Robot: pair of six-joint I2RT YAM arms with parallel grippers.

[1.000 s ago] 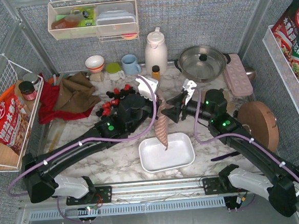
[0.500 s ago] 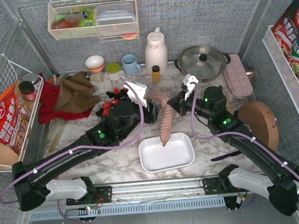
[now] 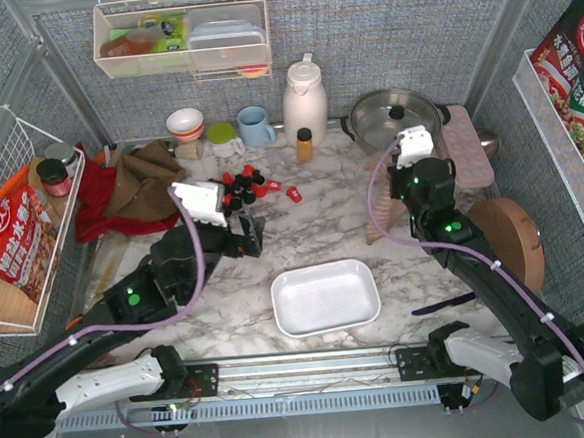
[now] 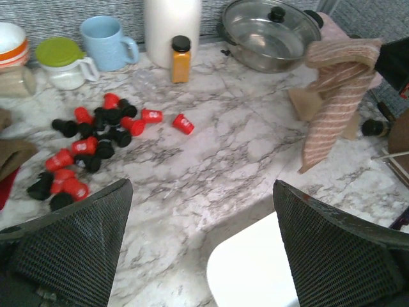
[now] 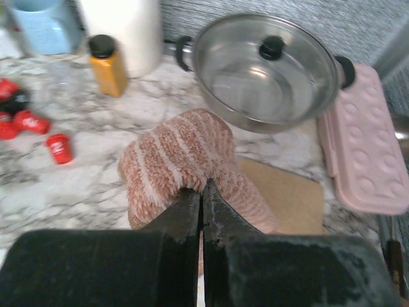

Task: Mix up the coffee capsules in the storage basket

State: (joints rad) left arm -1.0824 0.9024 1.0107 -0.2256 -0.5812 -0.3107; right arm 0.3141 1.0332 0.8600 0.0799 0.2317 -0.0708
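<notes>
Red and black coffee capsules lie in a loose heap on the marble at the back left, with one red capsule a little to the right. The pile of capsules also shows in the left wrist view. The white storage basket sits near the front, with nothing in it. My left gripper stands open and holds nothing, between the pile and the basket; its fingers frame a basket corner. My right gripper is shut on a pink striped cloth, right of the basket.
Along the back stand a steel pot, a white jug, an amber bottle, a blue mug and a bowl. A pink lidded box and a round wooden board lie right. Cloths lie left.
The left gripper opened, let go of the striped cloth and drew back to the left. The right gripper shut on the cloth and carried it right, off the basket.
</notes>
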